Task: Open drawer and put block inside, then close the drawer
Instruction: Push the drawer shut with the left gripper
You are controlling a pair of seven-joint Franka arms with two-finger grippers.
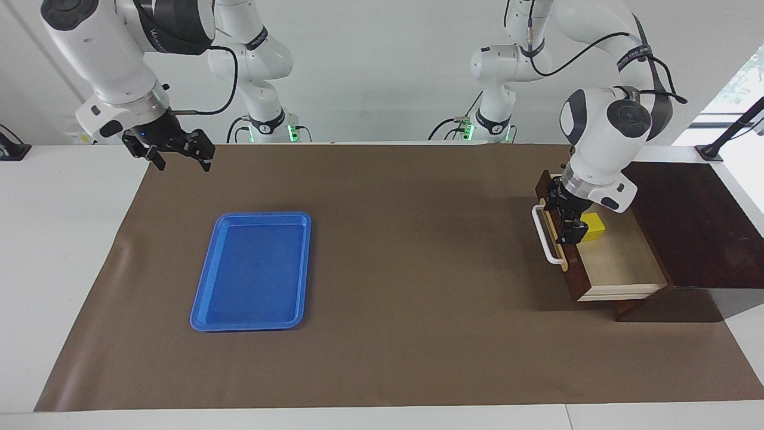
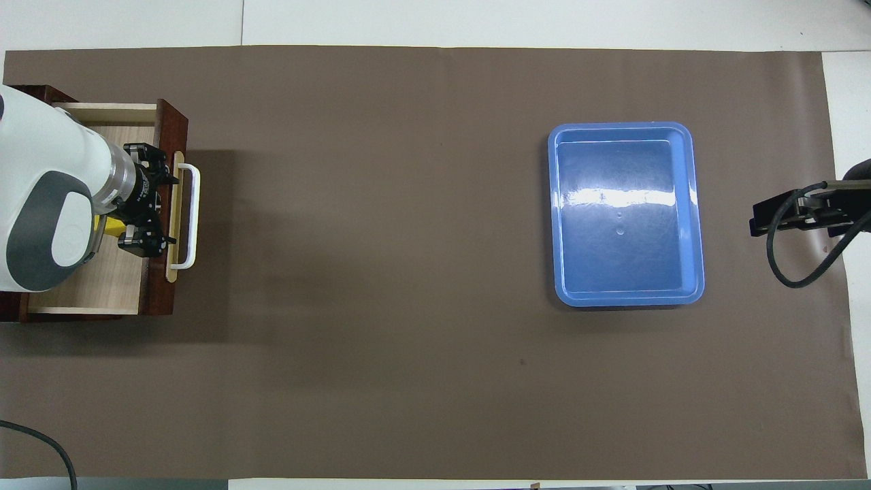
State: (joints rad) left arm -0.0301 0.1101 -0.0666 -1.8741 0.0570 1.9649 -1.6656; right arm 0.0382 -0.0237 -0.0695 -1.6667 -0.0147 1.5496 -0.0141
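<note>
The dark brown drawer (image 1: 621, 263) stands pulled out at the left arm's end of the table, its pale wood interior showing (image 2: 102, 286). Its white bar handle (image 1: 546, 236) (image 2: 194, 214) sits on the front panel. The yellow block (image 1: 594, 227) lies inside the drawer, partly hidden under the wrist in the overhead view (image 2: 107, 225). My left gripper (image 1: 564, 218) (image 2: 160, 204) is open over the front panel, beside the block and not holding it. My right gripper (image 1: 179, 156) (image 2: 757, 221) is open and empty, and waits raised over the right arm's end of the table.
The drawer slides out of a low dark brown cabinet (image 1: 686, 221) at the table's edge. A blue plastic tray (image 1: 253, 272) (image 2: 622, 211) lies empty on the brown mat toward the right arm's end.
</note>
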